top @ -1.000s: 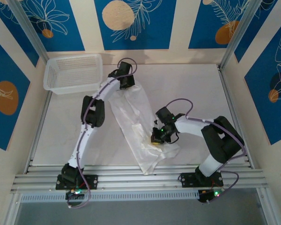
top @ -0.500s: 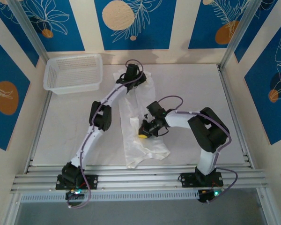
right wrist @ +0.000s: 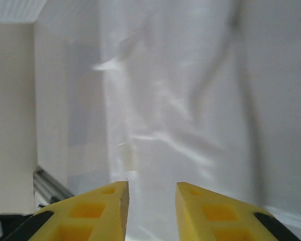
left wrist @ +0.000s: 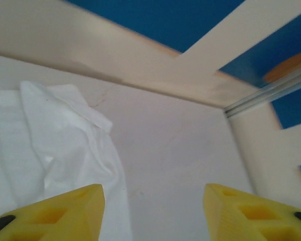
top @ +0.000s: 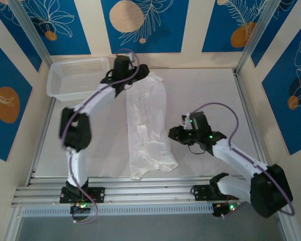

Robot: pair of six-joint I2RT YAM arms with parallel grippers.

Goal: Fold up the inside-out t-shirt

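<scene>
Jaws of both arms are seen apart, and nothing is held between them. On the left gripper (left wrist: 153,201) a wide gap is shown by its own wrist camera. Bare table (left wrist: 180,150) lies in front of it, and one end of the inside-out t-shirt (left wrist: 55,140) is seen ahead, on the left of that view. On the right gripper (right wrist: 151,193) the gap is narrower, and wrinkled white cloth is seen beyond it, not pinched.

From above, the inside-out t-shirt (top: 148,125) is laid on the table as one long narrow band. Its long axis runs from the far edge toward the near rail and is only slightly tilted. The left gripper (top: 121,75) is found just beside the far end of the band, on its left side, between it and the white mesh basket (top: 78,78). The right gripper (top: 174,134) is placed just beside the right edge of the near half and is pointed toward the cloth.

Each end is therefore nearer to a different arm: the far end to the left one, the near end to the right one. It is judged that the next fold must be made across the long axis, with one end carried over the other.
</scene>
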